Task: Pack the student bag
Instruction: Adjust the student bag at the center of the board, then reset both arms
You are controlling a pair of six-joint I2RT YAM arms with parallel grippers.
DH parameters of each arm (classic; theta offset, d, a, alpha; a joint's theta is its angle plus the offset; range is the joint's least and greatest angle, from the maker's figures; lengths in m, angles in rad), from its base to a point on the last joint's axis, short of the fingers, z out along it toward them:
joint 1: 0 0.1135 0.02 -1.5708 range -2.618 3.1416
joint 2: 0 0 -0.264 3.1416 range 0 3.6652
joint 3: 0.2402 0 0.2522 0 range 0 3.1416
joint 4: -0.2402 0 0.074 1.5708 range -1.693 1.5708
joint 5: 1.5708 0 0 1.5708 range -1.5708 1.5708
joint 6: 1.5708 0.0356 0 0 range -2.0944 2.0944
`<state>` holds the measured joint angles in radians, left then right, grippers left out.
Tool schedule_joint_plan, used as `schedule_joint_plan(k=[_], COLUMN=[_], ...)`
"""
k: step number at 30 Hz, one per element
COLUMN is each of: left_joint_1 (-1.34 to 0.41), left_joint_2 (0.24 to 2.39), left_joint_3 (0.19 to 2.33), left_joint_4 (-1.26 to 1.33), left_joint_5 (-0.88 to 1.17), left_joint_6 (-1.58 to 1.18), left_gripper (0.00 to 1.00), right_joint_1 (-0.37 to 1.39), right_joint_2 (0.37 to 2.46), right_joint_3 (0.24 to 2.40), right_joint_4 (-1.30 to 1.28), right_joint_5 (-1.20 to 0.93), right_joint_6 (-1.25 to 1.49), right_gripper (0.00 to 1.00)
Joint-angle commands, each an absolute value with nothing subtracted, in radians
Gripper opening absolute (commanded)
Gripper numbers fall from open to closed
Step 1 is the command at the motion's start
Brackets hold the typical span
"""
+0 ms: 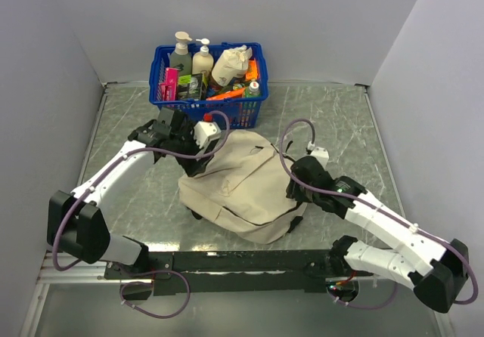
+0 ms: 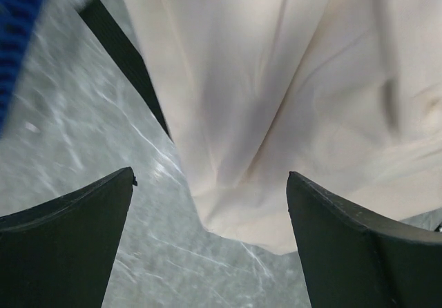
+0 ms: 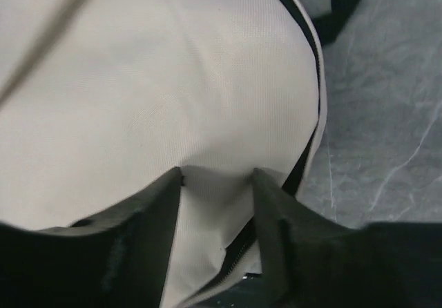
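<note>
Step in hand, by my reading: getting the student bag [image 1: 242, 190] open. It lies shut at frame centre on the surface. Your left gripper [image 2: 210, 177] is spread wide over the bag's upper-left edge. Your right gripper [image 3: 217, 173] straddles fabric beside the zipper [image 3: 318, 94], part-way apart; I cannot tell if it pinches. Next you need the zipper pull. Labels in the blue basket [image 1: 160, 80] are too small to read.
</note>
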<state>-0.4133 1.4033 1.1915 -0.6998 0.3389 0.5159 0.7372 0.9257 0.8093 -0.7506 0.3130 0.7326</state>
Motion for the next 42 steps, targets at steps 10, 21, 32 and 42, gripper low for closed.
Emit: schedule_joint_plan(k=[10, 21, 32, 42], left_joint_1=[-0.385, -0.359, -0.336, -0.302], left_joint_2=[1.351, 1.208, 1.184, 1.149], left_joint_3=[0.891, 0.833, 0.948, 0.945], left_joint_4=[-0.473, -0.364, -0.483, -0.491], left_joint_5=[0.457, 0.571, 0.486, 0.477], left_joint_6=[0.476, 0.333, 0.245, 0.259], left_gripper=[0.96, 0.96, 0.96, 0.96], right_joint_1=[0.499, 0.417, 0.445, 0.448], right_joint_2=[1.198, 1.286, 0.879, 0.816], right_joint_3=[0.758, 0.954, 0.841, 0.828], right_joint_4=[-0.58, -0.531, -0.525, -0.538], right_joint_5=[0.236, 0.193, 0.06, 0.054], right_joint_6=[0.634, 0.555, 0.448, 0.433], right_gripper=[0.37, 0.47, 1.0, 1.0])
